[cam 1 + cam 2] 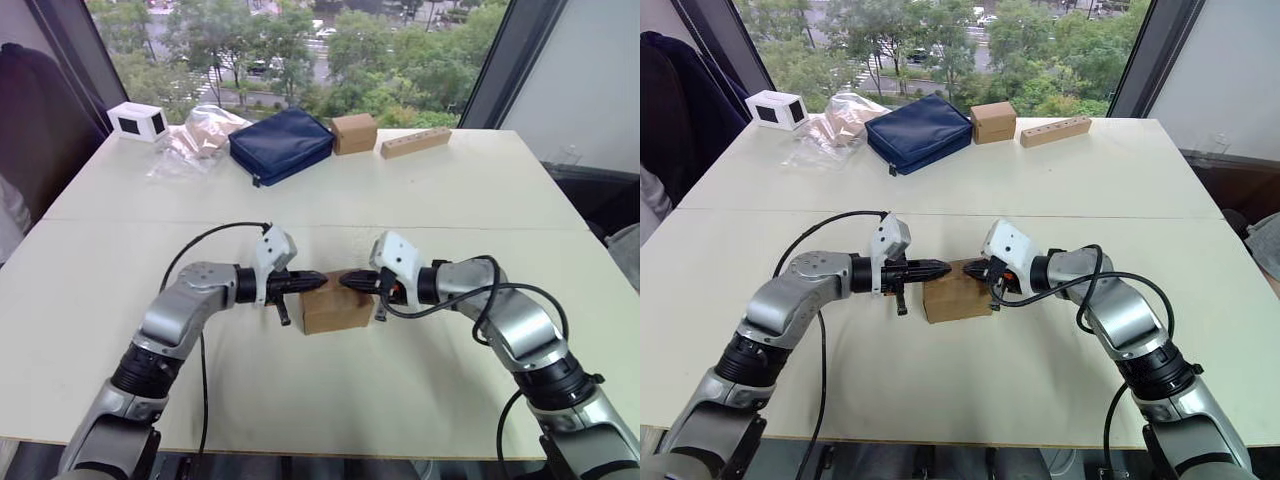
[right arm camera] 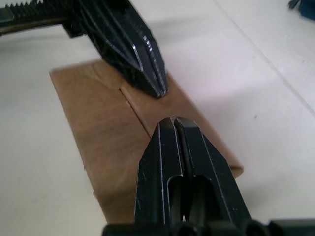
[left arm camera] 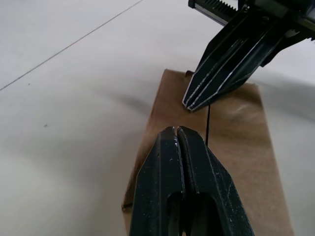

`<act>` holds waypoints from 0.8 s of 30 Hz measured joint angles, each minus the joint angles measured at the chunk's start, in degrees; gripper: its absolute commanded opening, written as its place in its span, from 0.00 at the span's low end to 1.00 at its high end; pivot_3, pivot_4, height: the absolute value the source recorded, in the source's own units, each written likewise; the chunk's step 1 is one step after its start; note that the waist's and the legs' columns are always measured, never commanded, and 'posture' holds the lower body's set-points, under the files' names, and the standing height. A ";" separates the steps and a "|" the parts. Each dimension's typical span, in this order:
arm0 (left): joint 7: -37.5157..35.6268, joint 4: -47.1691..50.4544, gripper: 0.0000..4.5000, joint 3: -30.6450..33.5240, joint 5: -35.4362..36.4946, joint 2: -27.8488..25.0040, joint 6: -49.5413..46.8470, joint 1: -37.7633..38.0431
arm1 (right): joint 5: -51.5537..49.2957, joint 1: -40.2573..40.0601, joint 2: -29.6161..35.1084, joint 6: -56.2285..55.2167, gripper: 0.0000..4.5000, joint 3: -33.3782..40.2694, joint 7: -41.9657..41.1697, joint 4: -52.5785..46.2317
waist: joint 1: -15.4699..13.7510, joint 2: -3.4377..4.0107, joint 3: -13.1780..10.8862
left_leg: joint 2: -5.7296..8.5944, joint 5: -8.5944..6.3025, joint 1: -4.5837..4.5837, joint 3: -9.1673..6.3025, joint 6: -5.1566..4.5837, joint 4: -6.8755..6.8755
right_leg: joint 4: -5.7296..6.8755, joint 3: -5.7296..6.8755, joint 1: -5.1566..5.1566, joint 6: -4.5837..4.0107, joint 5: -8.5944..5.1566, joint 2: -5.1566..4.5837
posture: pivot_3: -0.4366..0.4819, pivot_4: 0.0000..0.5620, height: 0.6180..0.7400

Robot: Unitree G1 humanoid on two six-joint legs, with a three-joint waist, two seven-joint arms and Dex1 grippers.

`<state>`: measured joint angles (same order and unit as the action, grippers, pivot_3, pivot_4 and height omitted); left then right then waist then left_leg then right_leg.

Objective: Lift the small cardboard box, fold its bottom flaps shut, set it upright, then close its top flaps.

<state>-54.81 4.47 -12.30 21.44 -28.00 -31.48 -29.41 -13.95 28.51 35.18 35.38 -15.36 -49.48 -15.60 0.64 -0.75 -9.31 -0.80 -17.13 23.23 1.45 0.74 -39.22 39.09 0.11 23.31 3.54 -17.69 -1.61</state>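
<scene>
The small cardboard box (image 1: 335,312) stands on the white table (image 1: 420,200), between my two arms. Its top flaps (image 2: 106,115) lie folded down flat, with a seam between them. The bottom flaps are hidden under the box. My left gripper (image 1: 320,280) is shut and empty, its tip over the box's top on the left side. Facing it from the right, my right gripper (image 1: 345,281) is also shut and empty over the top. The two tips point at each other a small gap apart. I cannot tell whether either tip touches the flaps.
At the table's far side are a white box with a black window (image 1: 137,121), a clear plastic bag (image 1: 200,135), a blue bag (image 1: 281,143), a taped brown cube (image 1: 354,132) and a long wooden block (image 1: 415,142).
</scene>
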 measured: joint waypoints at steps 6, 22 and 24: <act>-0.81 -0.04 0.01 -0.26 -1.02 -0.09 1.03 0.01 | 1.30 0.00 0.00 -0.81 0.00 -0.36 -0.32 0.04 | 0.01 0.00 0.00 | 0.00 0.00 -0.01 0.00 0.00 0.00 | 0.00 0.00 -0.01 0.00 0.00 0.00 | 0.48 0.27 1.00; 5.56 3.94 0.01 12.93 8.00 1.20 -4.29 -0.31 | -5.14 -0.65 -6.81 -4.08 0.00 12.37 4.01 1.79 | 0.12 -0.03 -0.02 | -0.05 0.00 0.04 -0.01 0.00 0.00 | 0.02 0.00 0.04 0.00 0.00 0.01 | 0.48 0.27 1.00; 8.91 9.24 0.01 18.08 10.86 2.08 -4.48 0.92 | -9.04 -1.62 -7.05 -2.94 0.00 17.42 5.06 0.63 | 0.02 -0.03 -0.02 | -0.04 -0.01 0.05 -0.01 0.00 0.02 | -0.03 0.00 0.02 0.01 0.01 -0.02 | 0.48 0.27 1.00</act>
<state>-45.90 13.71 5.78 32.30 -25.92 -35.96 -28.50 -22.99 26.89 28.13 32.44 2.06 -44.42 -14.97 0.66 -0.78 -9.33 -0.84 -17.14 23.28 1.45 0.74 -39.20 39.07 0.11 23.32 3.56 -17.69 -1.63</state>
